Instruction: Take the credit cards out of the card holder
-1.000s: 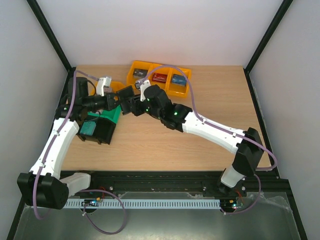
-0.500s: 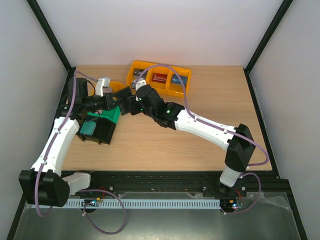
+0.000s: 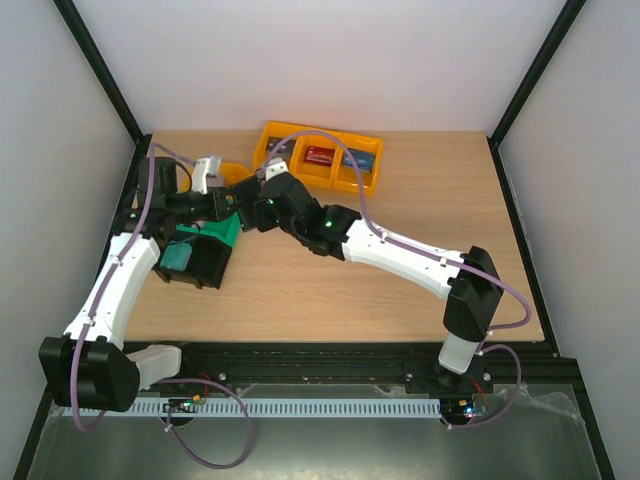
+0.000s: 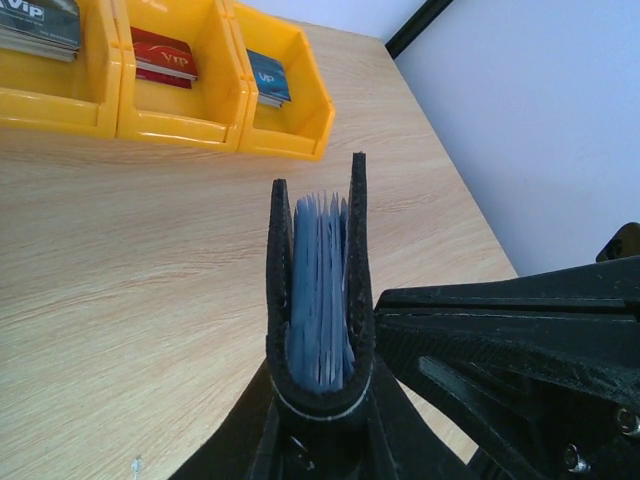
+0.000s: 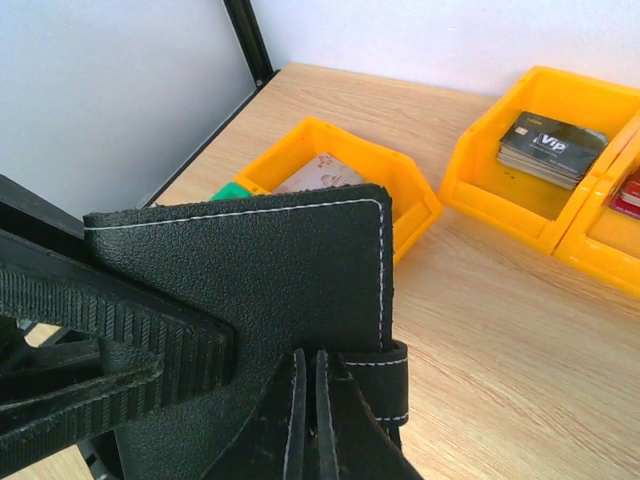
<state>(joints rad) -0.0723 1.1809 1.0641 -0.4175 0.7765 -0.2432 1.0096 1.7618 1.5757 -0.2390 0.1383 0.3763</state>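
Left claw (image 4: pixel 320 415) is clamped on the folded spine of the black leather-like bifold card holder (image 4: pixel 318 250). It holds it upright in the air above the light wooden surface (image 4: pixel 120 250), with the open mouth toward the yellow plastic bins (image 4: pixel 170 125). Right claw (image 5: pixel 305 385) has its fingers pressed together at the holder's black snap tab (image 5: pixel 392 375); whether the tab is pinched cannot be told.

Handling, as judged: the card holder is light and pliable, and its covers flex. The grey-blue clear pockets (image 4: pixel 320 280) look thin, slick and limp. Individual credit cards inside cannot be made out. Being stiff and smooth, each is best pinched by an exposed edge and drawn straight out.

Legible writing: "VIP" on the dark card (image 5: pixel 550 140) and the red card (image 4: pixel 165 57) in the bins.
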